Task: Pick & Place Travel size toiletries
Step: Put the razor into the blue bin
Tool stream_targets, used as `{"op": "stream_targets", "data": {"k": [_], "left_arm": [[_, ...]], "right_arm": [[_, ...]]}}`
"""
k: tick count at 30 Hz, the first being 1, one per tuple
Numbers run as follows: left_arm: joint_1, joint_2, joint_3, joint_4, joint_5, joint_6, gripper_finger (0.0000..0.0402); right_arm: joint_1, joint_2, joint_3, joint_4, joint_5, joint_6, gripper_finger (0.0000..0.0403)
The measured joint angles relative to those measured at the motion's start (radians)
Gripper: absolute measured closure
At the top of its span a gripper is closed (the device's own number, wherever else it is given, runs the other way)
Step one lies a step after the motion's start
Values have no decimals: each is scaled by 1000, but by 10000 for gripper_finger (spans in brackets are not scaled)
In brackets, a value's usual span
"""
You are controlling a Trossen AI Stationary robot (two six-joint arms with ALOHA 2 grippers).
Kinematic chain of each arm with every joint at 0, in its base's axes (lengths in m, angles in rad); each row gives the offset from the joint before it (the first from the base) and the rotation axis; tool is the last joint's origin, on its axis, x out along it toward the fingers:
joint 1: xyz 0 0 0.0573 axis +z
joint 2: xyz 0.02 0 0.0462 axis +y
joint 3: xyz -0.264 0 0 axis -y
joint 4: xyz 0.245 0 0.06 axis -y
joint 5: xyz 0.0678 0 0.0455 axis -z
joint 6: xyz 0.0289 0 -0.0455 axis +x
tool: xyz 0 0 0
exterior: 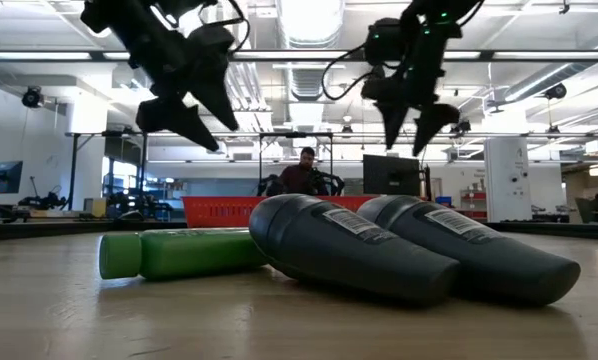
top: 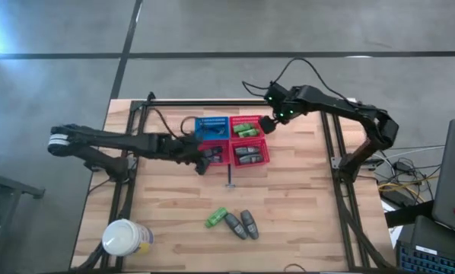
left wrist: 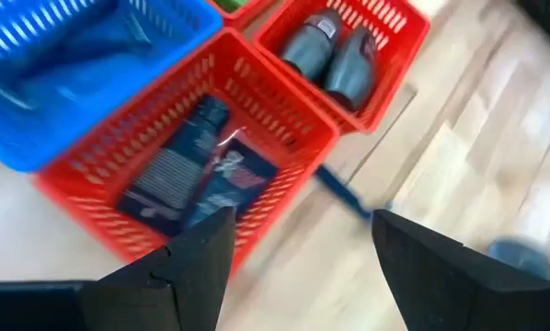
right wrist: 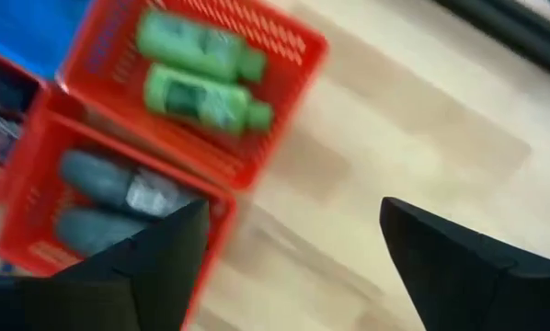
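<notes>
Both claws spread apart, empty: left claw [top: 203, 161] over dark flat packages [left wrist: 201, 170]; right claw [top: 269, 122] beside green bottles [right wrist: 201, 78].

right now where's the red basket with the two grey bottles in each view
High view: red basket with grey bottles, lower right of the basket cluster.
Low view: a red basket wall shows behind the loose bottles; which basket, cannot tell.
Left wrist view: upper middle, two grey bottles inside.
Right wrist view: lower left.
Shared landmark: the two grey bottles inside it.

Grey floor [top: 60, 30], bright ceiling lights [exterior: 309, 20], perhaps a workshop.
</notes>
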Motion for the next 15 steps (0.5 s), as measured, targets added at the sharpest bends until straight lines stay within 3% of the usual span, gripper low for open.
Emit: {"op": "stream_targets", "data": {"k": [8, 15], "left_arm": [[-160, 290, 174, -20, -139, -334, 141], [-186, 581, 469, -364, -146, -508, 143]], "right_arm": [[23, -165, -166, -8, 6, -40, 55], [26, -343, -285, 23, 9, -44, 41]]}}
